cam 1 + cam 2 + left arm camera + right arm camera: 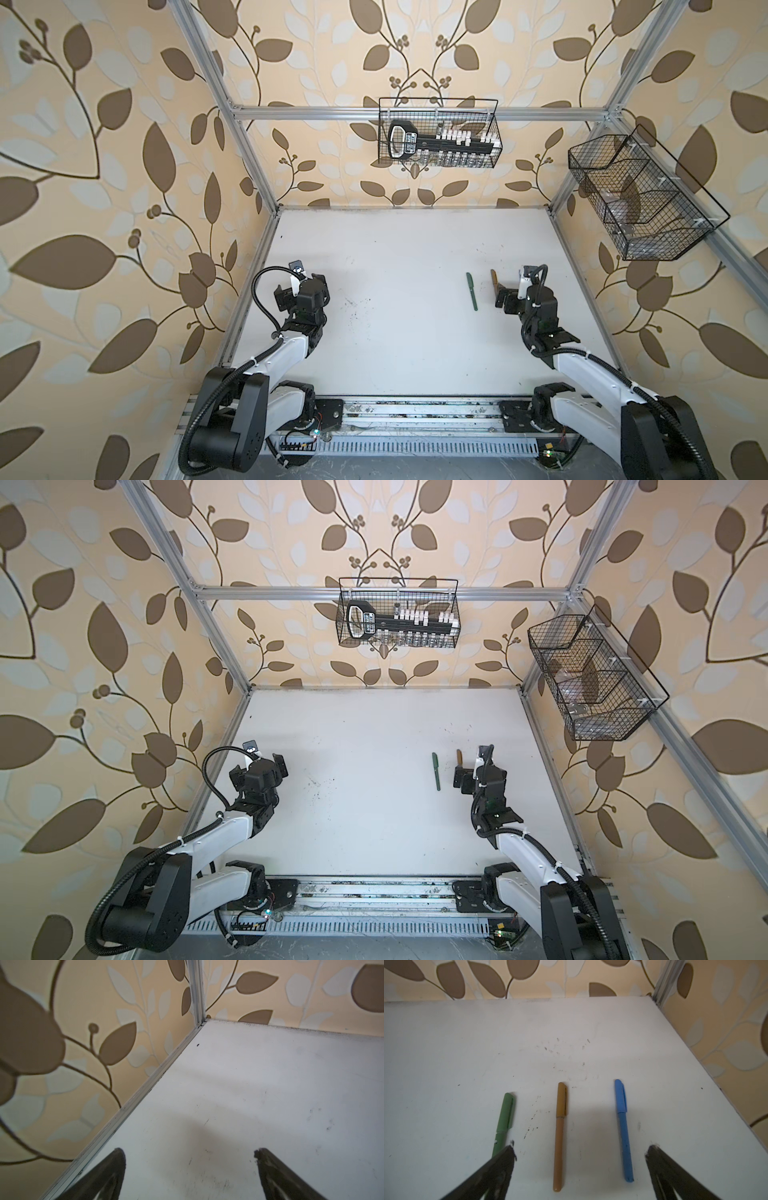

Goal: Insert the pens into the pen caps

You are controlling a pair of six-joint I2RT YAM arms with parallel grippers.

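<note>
**Pens (560,1136) lie capped; job looks done**

In both top views a green pen (471,291) lies on the white counter (395,340), right of centre. A tan pen (493,277) lies just beside it, its near end hidden under the right arm (536,299). The blue pen cannot be seen there. The left arm (303,299) hangs at the counter's left edge, well apart from the pens. No loose cap shows anywhere.

The left wrist view has the left jaws spread wide over bare counter near a corner, holding nothing.

The right wrist view shows all three pens side by side and apart: green, tan and a blue pen (623,1128). Each wears a matching cap (562,1099) on its far end, seated against the barrel. The right jaws stand wide open and empty over the pens' near ends, with the tan one in the gap between them. All three insertions appear done, and only drawing the arms clear seems left.
</note>
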